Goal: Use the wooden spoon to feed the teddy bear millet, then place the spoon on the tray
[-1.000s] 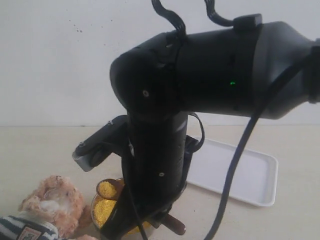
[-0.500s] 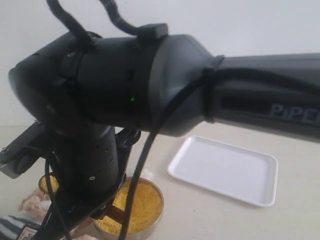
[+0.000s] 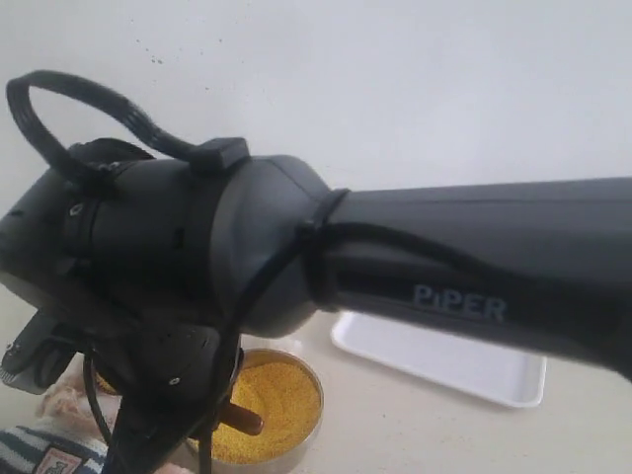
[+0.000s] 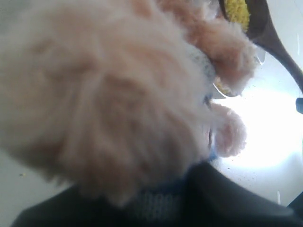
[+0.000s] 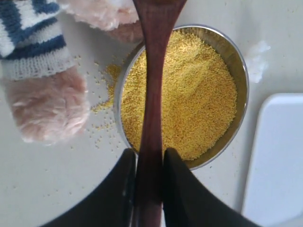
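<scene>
My right gripper is shut on the thin handle of the dark wooden spoon, which reaches over the metal bowl heaped with yellow millet. In the left wrist view the spoon's bowl carries millet close to the teddy bear. Fur fills that view. My left gripper is shut on the bear's knitted striped shirt. The bear's arm and sleeve lie beside the bowl. The white tray lies beyond the bowl, partly hidden behind my right arm.
My right arm spans most of the exterior view and hides much of the table. Spilled millet grains dot the table between the bowl and the bear's arm. A corner of the tray lies next to the bowl.
My right arm has swung left across the exterior view, carrying the spoon toward the bear. The bowl of millet still shows.
</scene>
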Action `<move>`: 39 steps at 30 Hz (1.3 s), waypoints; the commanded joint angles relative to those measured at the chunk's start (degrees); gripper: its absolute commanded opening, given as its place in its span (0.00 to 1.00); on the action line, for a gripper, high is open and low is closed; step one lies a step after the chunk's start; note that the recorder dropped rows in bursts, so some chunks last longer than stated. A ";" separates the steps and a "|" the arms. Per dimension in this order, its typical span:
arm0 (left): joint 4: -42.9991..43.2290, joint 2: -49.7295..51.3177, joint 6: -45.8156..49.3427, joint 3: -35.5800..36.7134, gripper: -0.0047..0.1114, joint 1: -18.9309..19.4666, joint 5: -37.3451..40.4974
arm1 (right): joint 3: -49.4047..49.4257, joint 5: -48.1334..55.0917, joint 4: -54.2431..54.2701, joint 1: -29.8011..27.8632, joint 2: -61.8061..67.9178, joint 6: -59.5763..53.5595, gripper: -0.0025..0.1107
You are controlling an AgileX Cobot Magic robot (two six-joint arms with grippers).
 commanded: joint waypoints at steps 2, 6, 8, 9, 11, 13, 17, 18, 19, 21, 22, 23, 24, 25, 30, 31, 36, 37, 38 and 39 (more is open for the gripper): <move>-1.11 -0.50 0.26 0.19 0.07 0.16 0.74 | -0.50 0.07 -6.46 2.30 1.27 -0.26 0.09; -1.11 -0.50 0.26 0.19 0.07 0.16 0.74 | -0.50 0.07 -11.22 3.99 2.36 -0.41 0.09; -1.11 -0.50 0.26 0.19 0.07 0.16 0.74 | -0.39 0.07 -13.04 4.64 3.02 -0.41 0.09; -1.11 -0.50 0.26 0.19 0.07 0.16 0.74 | -0.39 0.07 -14.45 5.15 3.34 -0.18 0.09; -1.11 -0.50 0.26 0.19 0.07 0.16 0.74 | -0.39 0.07 -15.91 5.61 3.45 0.04 0.09; -1.11 -0.50 0.26 0.19 0.07 0.16 0.74 | -0.39 0.07 -16.95 5.76 3.45 0.21 0.09; -1.11 -0.50 0.26 0.19 0.07 0.16 0.74 | -0.26 0.07 -17.67 5.79 3.45 0.86 0.09; -1.11 -0.50 0.26 0.19 0.07 0.16 0.74 | 0.03 0.07 -17.87 5.89 3.45 0.86 0.09; -1.11 -0.50 0.26 0.19 0.07 0.16 0.74 | 0.58 0.07 -18.47 5.88 3.45 1.01 0.09; -1.11 -0.50 0.26 0.19 0.07 0.16 0.74 | 2.00 0.07 -19.38 5.88 3.45 1.01 0.09; -1.11 -0.50 0.26 0.19 0.07 0.16 0.74 | 2.92 0.07 -19.77 5.88 3.45 1.01 0.09; -1.11 -0.50 0.26 0.19 0.07 0.16 0.74 | 3.66 0.07 -19.93 6.01 3.45 1.14 0.09; -1.11 -0.50 0.26 0.19 0.07 0.16 0.74 | 4.19 0.07 -20.37 6.01 3.45 1.49 0.09; -1.11 -0.50 0.26 0.19 0.07 0.16 0.74 | 4.55 0.07 -20.87 6.01 3.45 1.89 0.09; -1.11 -0.50 0.26 0.19 0.07 0.16 0.74 | 5.05 0.07 -24.00 6.12 3.45 3.49 0.09; -1.11 -0.50 0.26 0.19 0.07 0.16 0.74 | 5.05 0.07 -24.50 6.12 3.45 3.62 0.09; -1.11 -0.50 0.26 0.19 0.07 0.16 0.74 | 5.05 0.07 -25.78 6.87 3.45 3.85 0.09; -1.11 -0.50 0.26 0.19 0.07 0.16 0.74 | 5.05 0.07 -26.74 7.24 3.45 4.12 0.09; -1.11 -0.50 0.26 0.19 0.07 0.16 0.74 | 5.05 0.07 -27.75 7.28 3.45 4.23 0.09; -1.11 -0.50 0.26 0.19 0.07 0.16 0.74 | 5.05 0.07 -28.48 7.41 3.45 4.23 0.09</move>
